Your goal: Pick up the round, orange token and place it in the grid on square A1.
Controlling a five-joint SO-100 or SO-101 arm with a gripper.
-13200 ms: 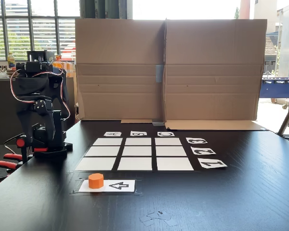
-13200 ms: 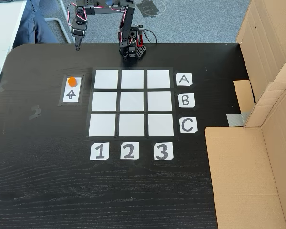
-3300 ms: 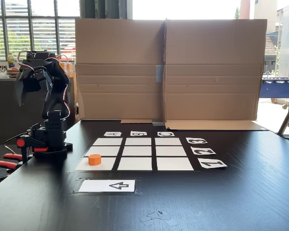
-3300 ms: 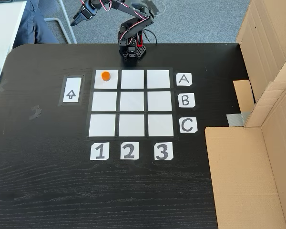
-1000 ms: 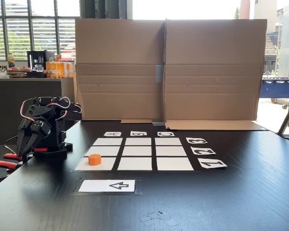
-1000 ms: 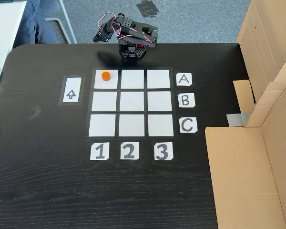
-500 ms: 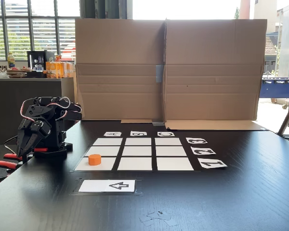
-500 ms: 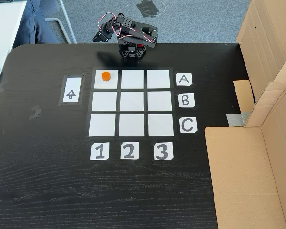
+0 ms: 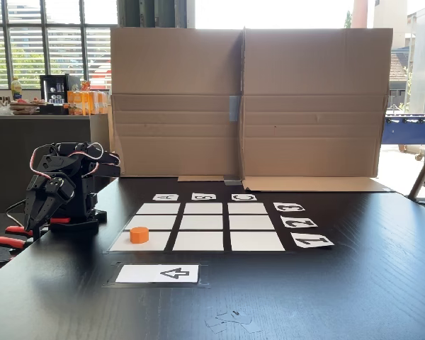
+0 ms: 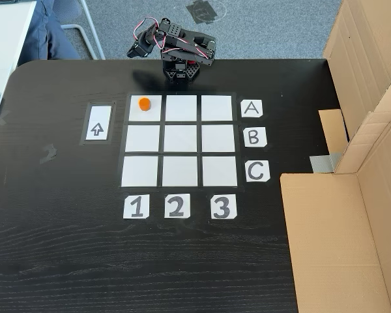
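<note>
Arm folded low over its base at 12 o'clock of the grid (image 10: 179, 140), tool (image 9: 34, 216) pointing down off the worktop (image 10: 65, 248) edge; its jaws are shut. The round, orange token (image 10: 144, 103) sits on square A1 (image 10: 145, 112), toward its far edge. Nothing has shifted since half a second ago; arm unmoved.

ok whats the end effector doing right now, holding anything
End effector: holding nothing, folded back by the arm's base; it is closed. The orange token sits on square A1.
</note>
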